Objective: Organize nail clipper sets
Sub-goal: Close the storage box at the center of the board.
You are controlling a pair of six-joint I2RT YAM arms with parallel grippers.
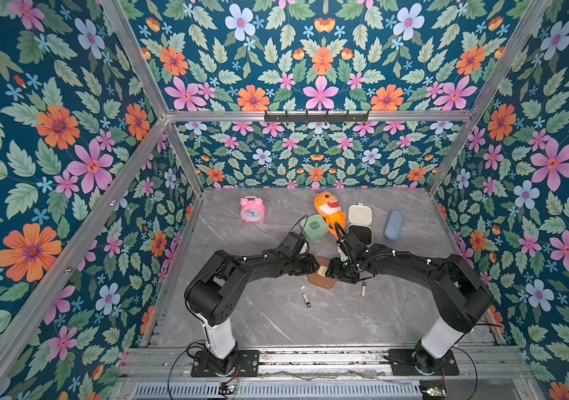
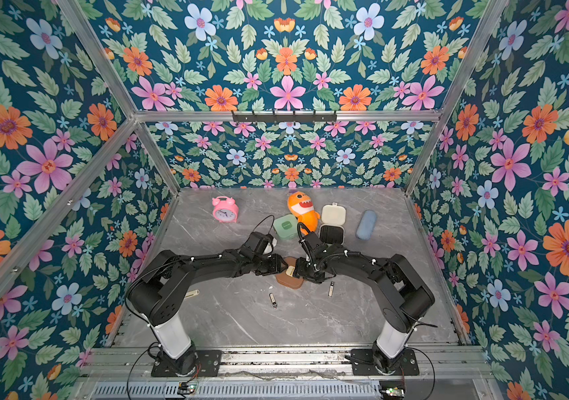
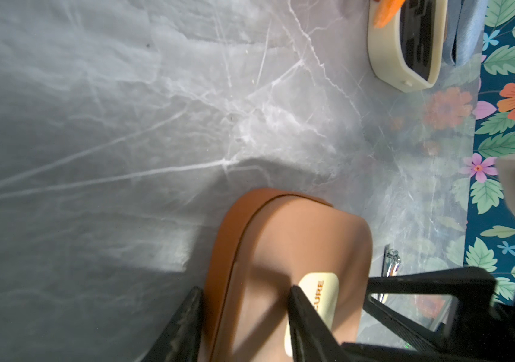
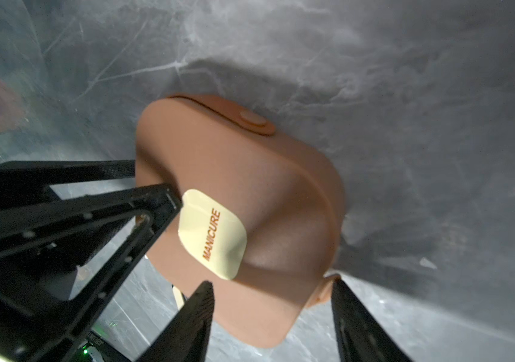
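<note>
**A:** Where's the brown case (image 1: 323, 280)?

**B:** In the middle of the table (image 1: 276, 322), lid closed, between your two arms. Your left gripper (image 3: 247, 290) is clamped on one edge, with one finger (image 3: 301, 308) on the lid by the label (image 4: 212, 233) and the other at the side. Your right gripper (image 4: 272, 283) straddles the opposite corner. I can't tell whether it's pinching.

**A:** How do I open it cleanly?

**B:** I'd hold the left grip steady as the anchor. Work the right fingertip into the seam near the snap button (image 4: 251, 119) and lift slowly, because that smooth shell could skid or twist out. Stay clear of the two loose clippers (image 1: 306, 300) just beside it. The open cream case (image 1: 360, 221) and the mint case (image 1: 314, 227) sit farther back.
</note>
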